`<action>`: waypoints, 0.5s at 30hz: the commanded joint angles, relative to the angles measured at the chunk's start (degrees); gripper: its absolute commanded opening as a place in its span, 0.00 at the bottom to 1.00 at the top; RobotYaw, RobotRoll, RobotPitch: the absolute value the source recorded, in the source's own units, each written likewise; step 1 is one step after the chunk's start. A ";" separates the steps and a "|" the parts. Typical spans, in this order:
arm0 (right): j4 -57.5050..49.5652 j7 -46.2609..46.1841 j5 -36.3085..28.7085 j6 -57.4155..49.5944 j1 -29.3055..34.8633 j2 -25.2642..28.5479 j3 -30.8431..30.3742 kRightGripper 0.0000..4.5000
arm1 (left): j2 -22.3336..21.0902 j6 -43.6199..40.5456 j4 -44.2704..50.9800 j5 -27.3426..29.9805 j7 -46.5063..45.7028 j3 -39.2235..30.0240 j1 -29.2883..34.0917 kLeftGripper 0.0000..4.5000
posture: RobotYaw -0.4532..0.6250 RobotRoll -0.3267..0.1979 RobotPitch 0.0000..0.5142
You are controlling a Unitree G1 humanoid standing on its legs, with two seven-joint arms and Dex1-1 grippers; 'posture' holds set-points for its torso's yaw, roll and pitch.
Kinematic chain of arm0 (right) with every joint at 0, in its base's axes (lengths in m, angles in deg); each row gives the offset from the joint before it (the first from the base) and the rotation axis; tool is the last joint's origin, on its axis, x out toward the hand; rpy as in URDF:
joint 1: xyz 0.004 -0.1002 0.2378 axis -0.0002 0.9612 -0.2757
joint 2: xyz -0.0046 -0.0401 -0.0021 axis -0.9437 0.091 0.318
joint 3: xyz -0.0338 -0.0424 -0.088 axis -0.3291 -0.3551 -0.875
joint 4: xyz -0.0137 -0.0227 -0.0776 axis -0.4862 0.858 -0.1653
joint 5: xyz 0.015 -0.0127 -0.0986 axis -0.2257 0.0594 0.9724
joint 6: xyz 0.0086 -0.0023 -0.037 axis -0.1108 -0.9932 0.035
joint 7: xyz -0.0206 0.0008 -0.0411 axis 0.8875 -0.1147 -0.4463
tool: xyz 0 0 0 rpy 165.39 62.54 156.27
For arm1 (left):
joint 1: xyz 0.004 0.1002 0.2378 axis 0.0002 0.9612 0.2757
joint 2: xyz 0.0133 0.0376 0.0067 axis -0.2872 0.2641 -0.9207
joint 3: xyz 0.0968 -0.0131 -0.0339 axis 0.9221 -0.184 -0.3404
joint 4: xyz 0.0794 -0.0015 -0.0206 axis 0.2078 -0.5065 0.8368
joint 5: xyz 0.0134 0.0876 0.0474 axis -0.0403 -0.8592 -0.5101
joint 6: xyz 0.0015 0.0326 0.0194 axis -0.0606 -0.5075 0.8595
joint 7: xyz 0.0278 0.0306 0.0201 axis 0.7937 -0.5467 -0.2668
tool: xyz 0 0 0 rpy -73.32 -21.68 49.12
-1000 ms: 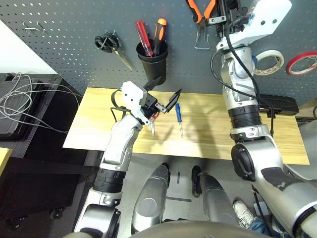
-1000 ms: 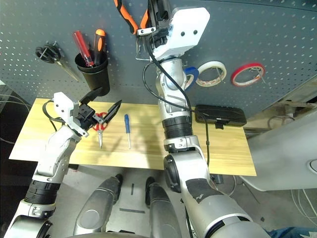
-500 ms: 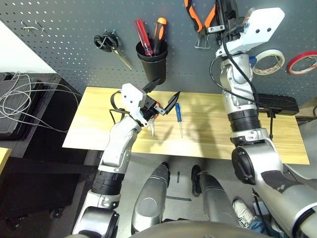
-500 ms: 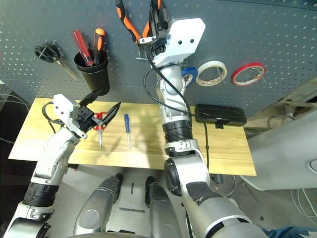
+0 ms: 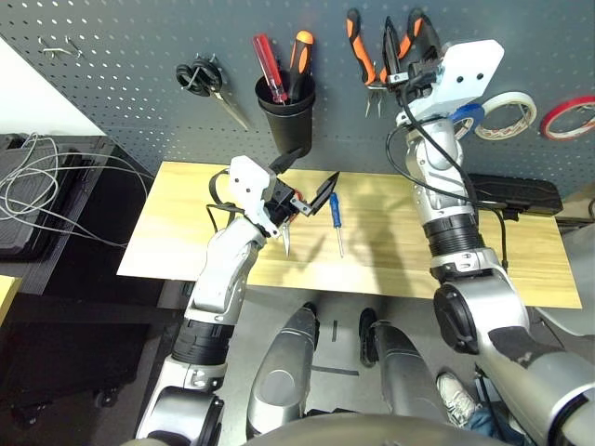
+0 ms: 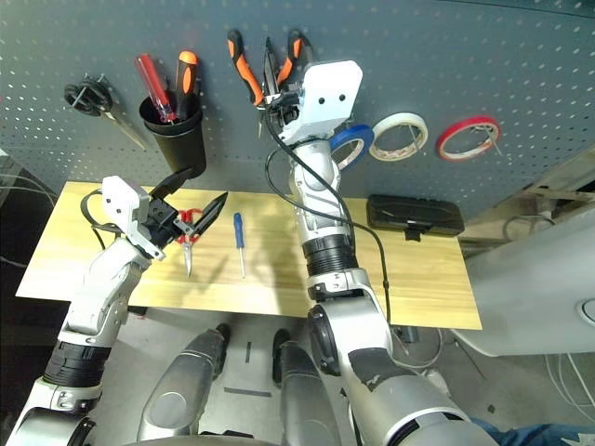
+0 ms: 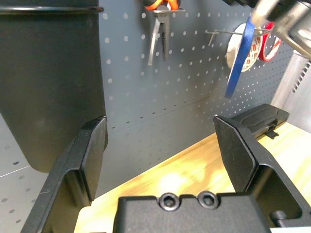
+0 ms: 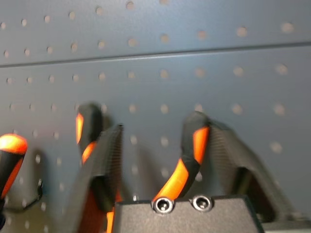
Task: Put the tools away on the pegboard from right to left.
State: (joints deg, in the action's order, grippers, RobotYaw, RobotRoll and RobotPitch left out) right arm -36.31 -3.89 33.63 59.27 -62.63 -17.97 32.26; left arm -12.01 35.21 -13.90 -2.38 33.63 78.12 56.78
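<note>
The right gripper [image 6: 279, 79] is standing with fingers spread either side of the orange-and-black-handled pliers [image 5: 376, 58], which are hanging nose-down on the pegboard [image 5: 130, 37]; whether it is touching them is unclear. The left gripper [image 5: 309, 178] is hovering wide open, holding nothing, just above the red-handled scissors [image 6: 188, 236], with the blue-handled screwdriver [image 5: 336, 219] lying just beside on the wooden table [image 5: 186, 232].

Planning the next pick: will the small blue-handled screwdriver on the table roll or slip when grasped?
The screwdriver lies flat on the wooden table; its rounded handle would probably roll if nudged sideways. It looks thin and light, so it may shift easily. The narrow shaft likely offers the claw poorer grip than the handle.
</note>
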 commanded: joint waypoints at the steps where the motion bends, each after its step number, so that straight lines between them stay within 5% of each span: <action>1: -8.92 2.70 -1.56 -5.34 5.66 0.83 -1.72 1.00 | -0.33 -0.05 -0.94 -0.64 1.16 1.14 0.71 1.00 | 0.60 0.62 0.59; 7: -19.77 8.30 -2.37 -14.23 18.40 4.38 -4.85 1.00 | -0.89 0.01 -2.67 -1.54 2.79 2.56 0.72 1.00 | 0.58 0.62 0.57; 15: -19.55 12.18 -2.13 -22.93 23.02 5.38 -7.85 1.00 | -1.25 -0.05 -6.94 -3.61 4.32 4.12 0.00 1.00 | 0.56 0.62 0.54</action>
State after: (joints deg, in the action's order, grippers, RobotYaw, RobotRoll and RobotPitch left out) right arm -56.48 7.21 31.95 39.13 -41.00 -12.62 25.84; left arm -12.98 35.22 -19.55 -4.94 37.30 81.10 56.23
